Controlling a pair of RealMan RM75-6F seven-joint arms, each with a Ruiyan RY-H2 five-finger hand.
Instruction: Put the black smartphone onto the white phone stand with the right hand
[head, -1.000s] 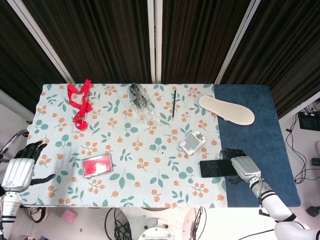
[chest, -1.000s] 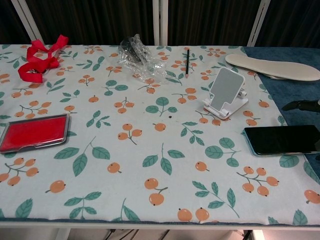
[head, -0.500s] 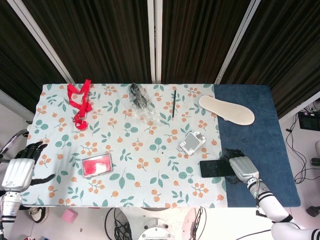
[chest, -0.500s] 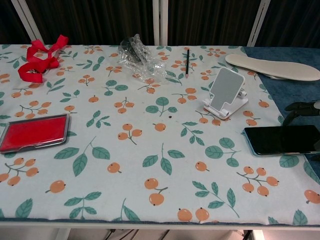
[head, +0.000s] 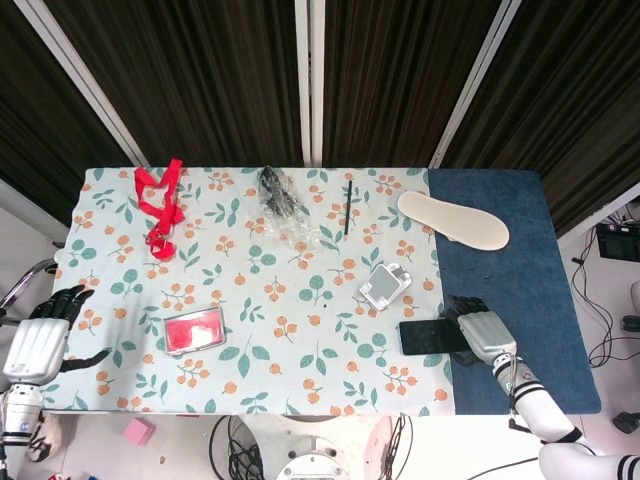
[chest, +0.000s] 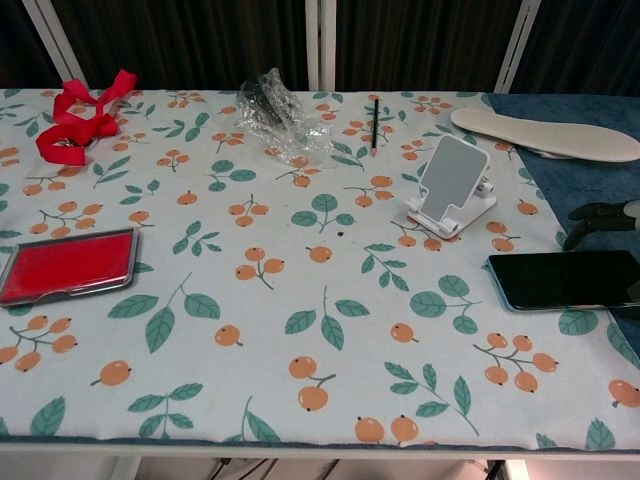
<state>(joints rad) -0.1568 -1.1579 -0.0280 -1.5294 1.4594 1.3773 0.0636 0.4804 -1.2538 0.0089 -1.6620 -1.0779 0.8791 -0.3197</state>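
Right robot hand (head: 482, 331) rests at the flat black smartphone's (head: 431, 336) edge; grip unclear

Head view high overhead, straight down on table (head: 500, 200); chest view low, near front edge, looking across; same tabletop shared.

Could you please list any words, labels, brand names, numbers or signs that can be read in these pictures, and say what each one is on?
None: no readable text shows in either view.
Black smartphone: screen dark, nothing shown on it.
White phone stand: plain, no marking visible.
Red case: no label visible.
Insole: no print visible.
Tablecloth: only a pattern of leaves and orange fruit, no lettering.
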